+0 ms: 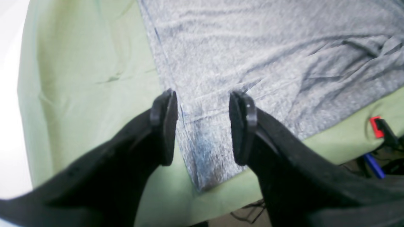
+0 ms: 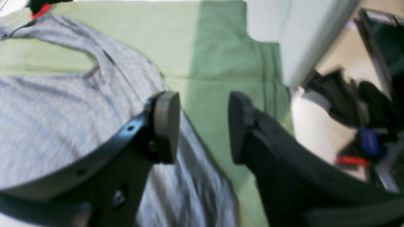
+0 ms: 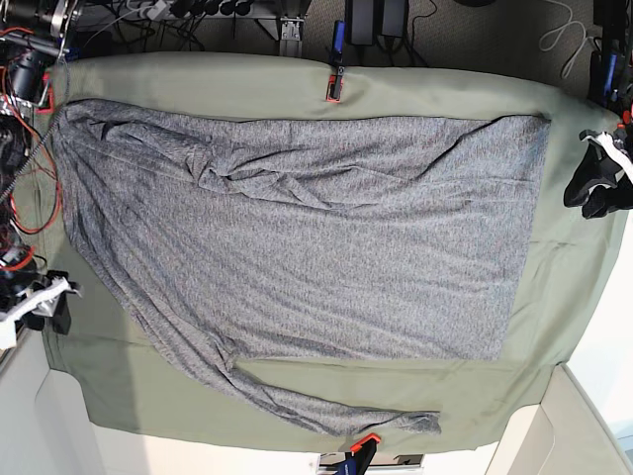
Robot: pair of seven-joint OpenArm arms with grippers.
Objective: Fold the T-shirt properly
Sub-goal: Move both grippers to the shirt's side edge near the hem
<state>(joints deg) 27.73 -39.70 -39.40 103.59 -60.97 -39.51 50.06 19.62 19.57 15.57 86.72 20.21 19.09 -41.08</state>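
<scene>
Spread flat and wrinkled across most of the green cloth [image 3: 297,79]: the T-shirt [image 3: 316,237], heather-grey, body filling the middle, one long sleeve trailing along the near edge in the base view. Bunched into creases along the far side. Reaches almost to the orange clamp [image 3: 333,87] at the far edge, and nearly to a second clamp [image 3: 365,442] at the near edge, beside the sleeve's cuff.

Poised over a corner of the shirt: the left gripper [image 1: 203,126], jaws well apart, grey fabric visible between them but not pinched (blurred there, so contact hard to judge). Seen at the right edge of the base view, off the garment.

Hovering above the shirt's neckline side: the right gripper [image 2: 203,126], jaws likewise parted, nothing held, one finger [image 2: 165,126] over grey knit and the other over bare green cloth.
</scene>
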